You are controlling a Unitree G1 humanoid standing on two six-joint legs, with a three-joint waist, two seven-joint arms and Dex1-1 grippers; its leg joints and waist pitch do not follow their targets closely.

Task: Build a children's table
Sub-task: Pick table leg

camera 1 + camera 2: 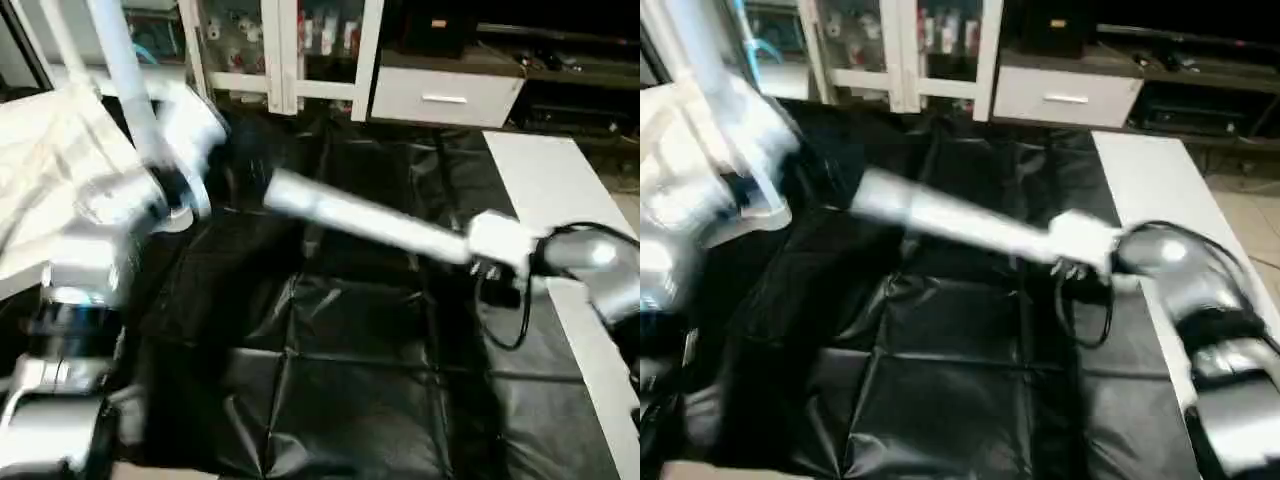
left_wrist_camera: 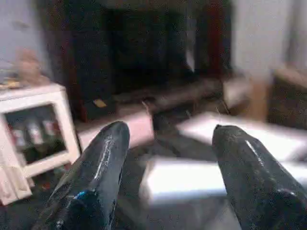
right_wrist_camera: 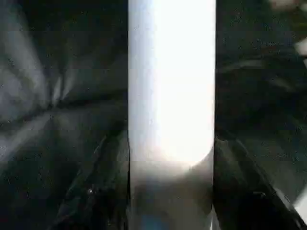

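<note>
Right wrist view: right gripper (image 3: 170, 191) clamps leg (image 3: 171, 86).
Left gripper (image 2: 168, 177): spread, empty.
Risk: leg's free end may miss tabletop (image 1: 45, 150) socket.

A leg (image 1: 360, 222) lay slanting above the surface (image 1: 340, 400), between the tabletop (image 1: 40, 170) at left and the right tool (image 3: 165, 191) at right.

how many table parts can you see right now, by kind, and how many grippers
white tube legs: 3, one held level over the black cover in the right gripper, two standing up at the tabletop
white tabletop: 1
grippers: 2, the left gripper open with nothing between its fingers
total: 6
</note>
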